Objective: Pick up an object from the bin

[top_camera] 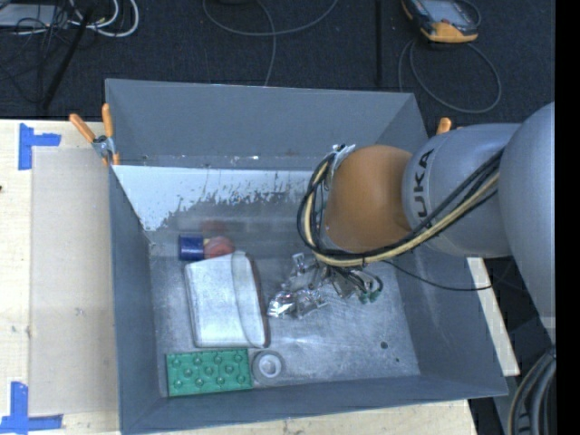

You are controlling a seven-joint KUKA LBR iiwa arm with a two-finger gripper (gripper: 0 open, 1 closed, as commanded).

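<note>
My claw (292,299) low beside white folded cloth (217,302) — looks soft, light; pinch raised edge. Claw's opening — cannot tell.

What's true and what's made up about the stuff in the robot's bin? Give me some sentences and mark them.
1. The green studded plate lies in the bin's lower left corner. True.
2. The white folded cloth lies on top of the green plate. False: it lies beside it, on the bin floor.
3. The gripper is just right of the white cloth. True.
4. The blue cylinder sits against the right wall. False: it sits on the left, beyond the cloth's far end.
</note>
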